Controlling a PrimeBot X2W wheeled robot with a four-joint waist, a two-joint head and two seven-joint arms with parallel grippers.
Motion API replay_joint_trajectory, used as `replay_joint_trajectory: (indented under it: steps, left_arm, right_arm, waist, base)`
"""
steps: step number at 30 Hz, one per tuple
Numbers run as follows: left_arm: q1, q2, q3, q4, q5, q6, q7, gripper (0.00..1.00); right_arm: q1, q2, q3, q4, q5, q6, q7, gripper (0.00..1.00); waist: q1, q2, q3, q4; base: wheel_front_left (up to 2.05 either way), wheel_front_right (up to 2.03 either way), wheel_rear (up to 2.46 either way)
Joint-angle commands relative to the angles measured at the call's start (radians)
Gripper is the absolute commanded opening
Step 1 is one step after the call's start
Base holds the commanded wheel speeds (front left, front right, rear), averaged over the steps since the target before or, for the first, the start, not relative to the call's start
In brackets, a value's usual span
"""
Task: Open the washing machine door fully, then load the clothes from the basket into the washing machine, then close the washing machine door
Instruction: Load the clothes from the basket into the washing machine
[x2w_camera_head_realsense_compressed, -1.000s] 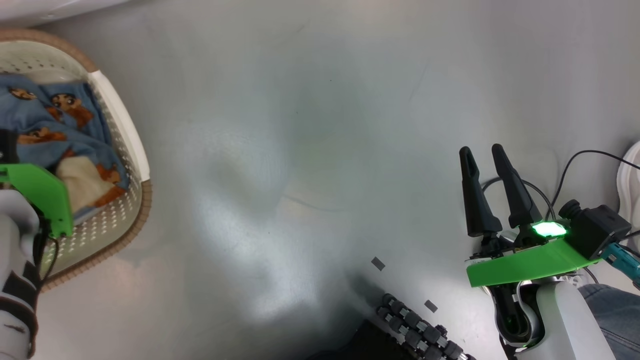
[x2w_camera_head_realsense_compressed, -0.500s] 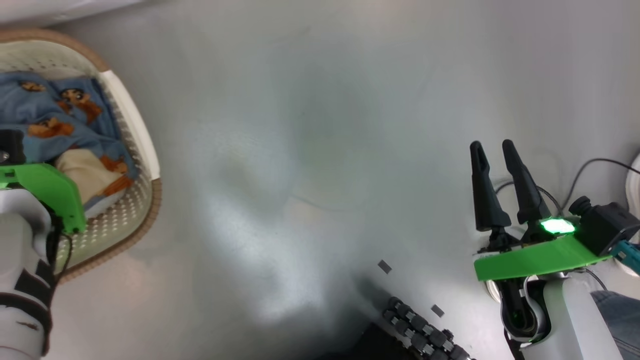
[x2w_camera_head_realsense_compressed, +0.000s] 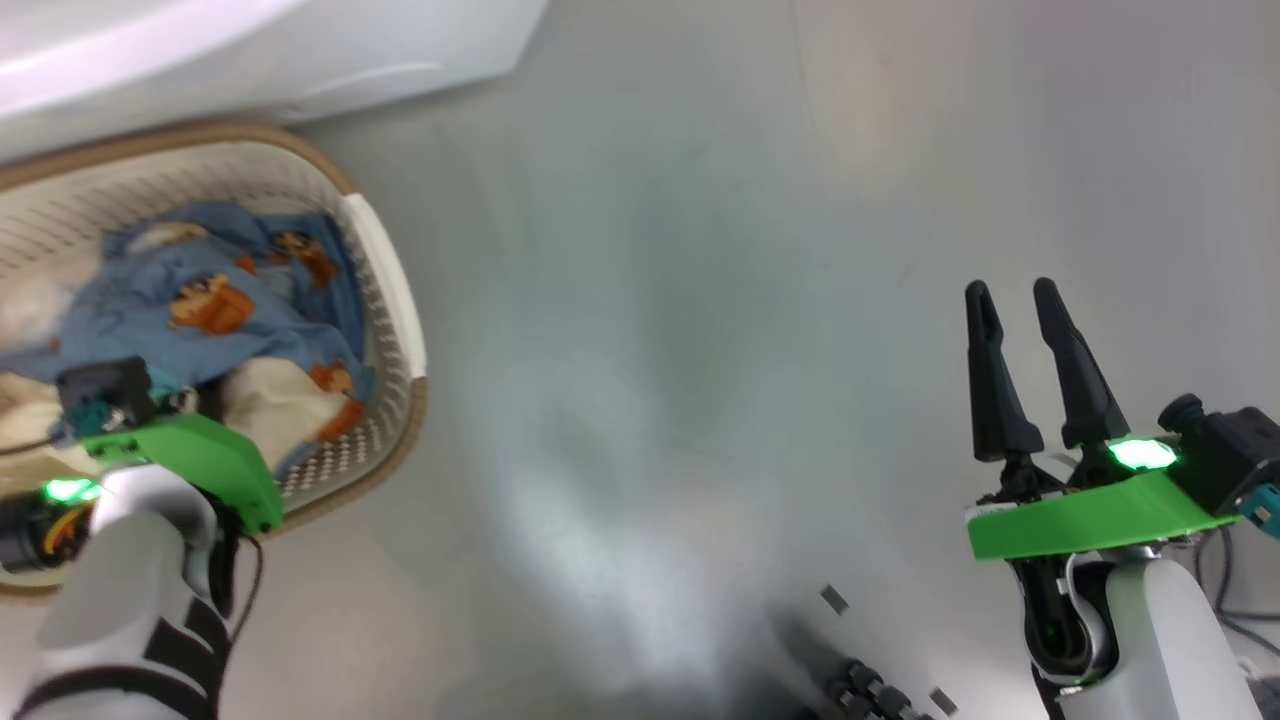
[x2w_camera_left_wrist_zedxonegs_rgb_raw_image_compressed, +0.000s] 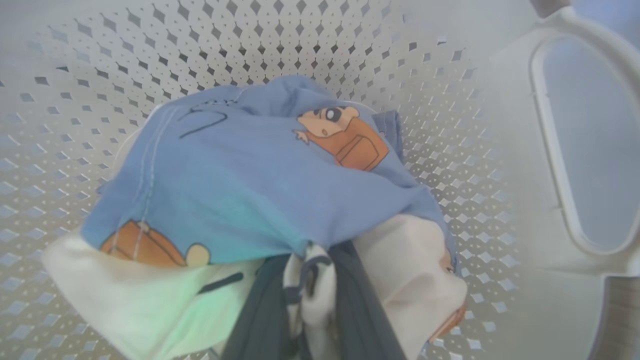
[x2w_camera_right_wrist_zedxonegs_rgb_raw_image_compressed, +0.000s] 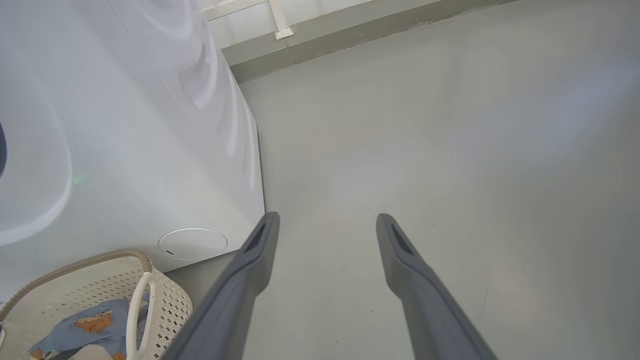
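The cream perforated basket (x2w_camera_head_realsense_compressed: 385, 265) stands on the floor at the left, against the base of the white washing machine (x2w_camera_head_realsense_compressed: 250, 50), which also shows in the right wrist view (x2w_camera_right_wrist_zedxonegs_rgb_raw_image_compressed: 125, 125). Only the edge of its door is in view. The clothes (x2w_camera_head_realsense_compressed: 215, 295) lie in the basket (x2w_camera_left_wrist_zedxonegs_rgb_raw_image_compressed: 350, 50), a light blue garment with orange prints (x2w_camera_left_wrist_zedxonegs_rgb_raw_image_compressed: 240, 185) over a cream one (x2w_camera_left_wrist_zedxonegs_rgb_raw_image_compressed: 125, 295). My left gripper (x2w_camera_left_wrist_zedxonegs_rgb_raw_image_compressed: 312, 265) is down in the basket, shut on a pinch of the clothes. My right gripper (x2w_camera_head_realsense_compressed: 1015, 300) hovers open over bare floor at the right, holding nothing (x2w_camera_right_wrist_zedxonegs_rgb_raw_image_compressed: 325, 225).
Grey floor (x2w_camera_head_realsense_compressed: 700, 300) stretches between the basket and my right arm. Dark wheel rollers (x2w_camera_head_realsense_compressed: 870, 695) of my base sit at the bottom edge. Cables (x2w_camera_head_realsense_compressed: 1225, 590) trail at the far right. A wall skirting (x2w_camera_right_wrist_zedxonegs_rgb_raw_image_compressed: 350, 40) runs behind the machine.
The head camera has swung, so the machine's base and more of the basket now show. My left gripper has closed on the clothes. The right gripper stays open.
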Motion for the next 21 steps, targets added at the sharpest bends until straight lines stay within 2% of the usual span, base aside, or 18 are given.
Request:
replay_joint_trajectory:
  steps: [1,9,21]
  left_arm:
    - [0.058,0.017,0.026,-0.033,-0.014,-0.001,-0.012,0.0]
    - [0.242,-0.027,0.073,-0.266,-0.023,0.008,-0.013,0.0]
    - [0.489,-0.088,0.13,-0.51,-0.018,-0.011,-0.014,0.0]
  right_arm:
    - [0.055,-0.012,0.006,-0.02,-0.014,0.002,-0.012,1.0]
    - [0.106,-0.014,-0.014,-0.015,-0.044,0.002,-0.012,1.0]
    - [0.185,-0.036,-0.025,-0.006,-0.06,0.002,-0.012,1.0]
  waist:
    - [0.0,0.0,-0.08,0.065]
    - [0.0,0.0,-0.202,0.124]
    - [0.0,0.0,-0.373,0.175]
  base:
    - [0.0,0.0,0.0]
    - [0.0,0.0,0.0]
    - [0.0,0.0,0.0]
